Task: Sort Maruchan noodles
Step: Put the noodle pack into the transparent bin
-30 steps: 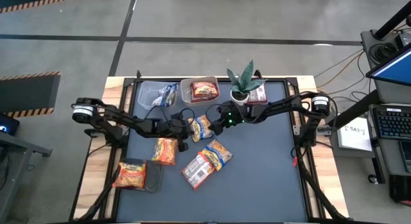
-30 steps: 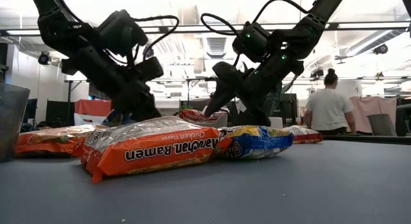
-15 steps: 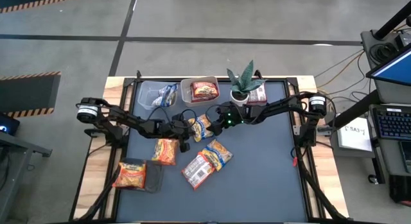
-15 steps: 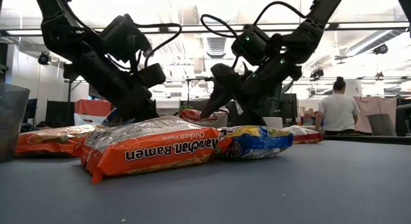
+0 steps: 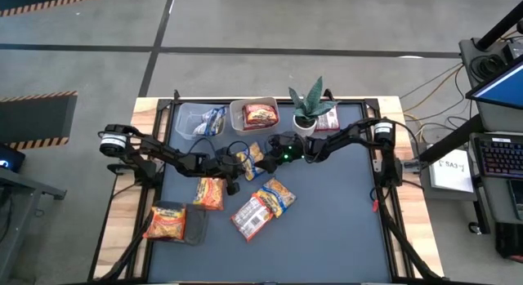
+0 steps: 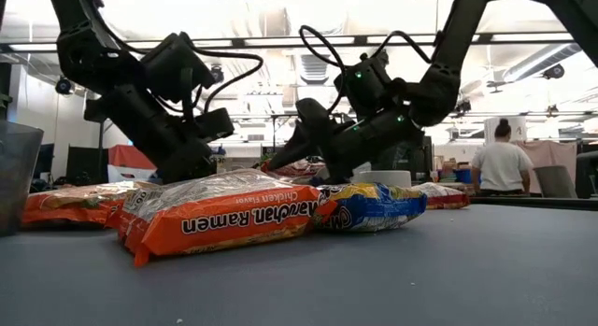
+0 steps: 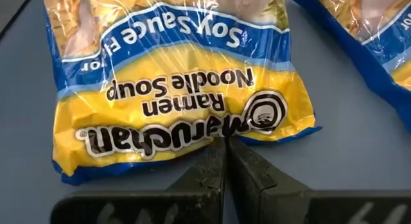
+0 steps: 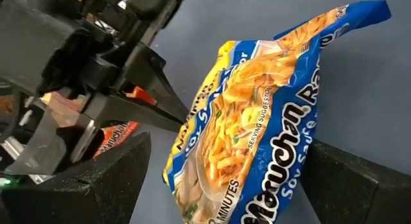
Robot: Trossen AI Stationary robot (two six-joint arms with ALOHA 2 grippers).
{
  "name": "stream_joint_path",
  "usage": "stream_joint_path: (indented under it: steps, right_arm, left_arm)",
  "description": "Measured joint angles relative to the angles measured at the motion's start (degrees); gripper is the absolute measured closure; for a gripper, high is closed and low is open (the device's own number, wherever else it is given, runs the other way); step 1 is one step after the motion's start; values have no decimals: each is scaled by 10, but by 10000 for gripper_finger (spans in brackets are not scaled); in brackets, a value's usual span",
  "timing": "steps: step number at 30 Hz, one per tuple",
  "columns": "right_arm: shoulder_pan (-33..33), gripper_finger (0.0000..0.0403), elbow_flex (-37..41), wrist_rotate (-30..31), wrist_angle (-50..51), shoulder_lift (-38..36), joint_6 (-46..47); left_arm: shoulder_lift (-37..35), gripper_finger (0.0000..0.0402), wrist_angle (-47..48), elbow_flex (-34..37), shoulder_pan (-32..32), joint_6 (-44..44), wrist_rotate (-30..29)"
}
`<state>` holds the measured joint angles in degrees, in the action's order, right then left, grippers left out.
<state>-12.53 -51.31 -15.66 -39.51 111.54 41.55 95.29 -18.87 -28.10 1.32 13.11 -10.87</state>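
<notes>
A blue-yellow soy sauce noodle packet (image 5: 252, 158) (image 7: 180, 89) (image 8: 257, 115) lies near the mat's middle, between both grippers. My left gripper (image 5: 238, 163) (image 7: 226, 144) comes from the left and is shut on the packet's near edge. My right gripper (image 5: 263, 152) (image 8: 225, 144) is open, with one finger on either side of the packet's other end. Other packets lie on the mat: an orange one (image 5: 210, 191), a blue-yellow one (image 5: 276, 195) and a red-and-white one (image 5: 252, 215). One more orange packet (image 5: 166, 222) rests on a dark grey pad. My left gripper pinches the packet's sealed short edge (image 7: 221, 135), beside the Maruchan logo, between its two fingertips (image 8: 180, 123). It comes in low from the table's left side. The rest of the packet rests on the mat. My right gripper: I cannot tell whether its fingers touch the packet.
Two clear tubs stand at the far edge, one (image 5: 194, 122) with a blue packet, one (image 5: 255, 113) with a red packet. A potted plant (image 5: 309, 112) and a red packet (image 5: 327, 119) stand beside them. A person (image 6: 502, 163) stands in the room beyond the table.
My right gripper has moved toward the table's left and down, closing in on the blue-yellow packet and my left gripper. My left gripper has moved down at the packet. The packet has shifted slightly left and now shows narrower from above.
</notes>
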Motion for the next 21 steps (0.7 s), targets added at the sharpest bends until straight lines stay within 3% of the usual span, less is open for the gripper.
stream_joint_path:
  steps: [7,21]
  right_arm:
    - [0,75,-1,-5,-9,3,7]
    - [0,204,-1,-7,-7,3,28]
  left_arm:
    - [0,402,-5,-3,0,-1,-1]
    - [0,402,-22,-1,0,-3,-1]
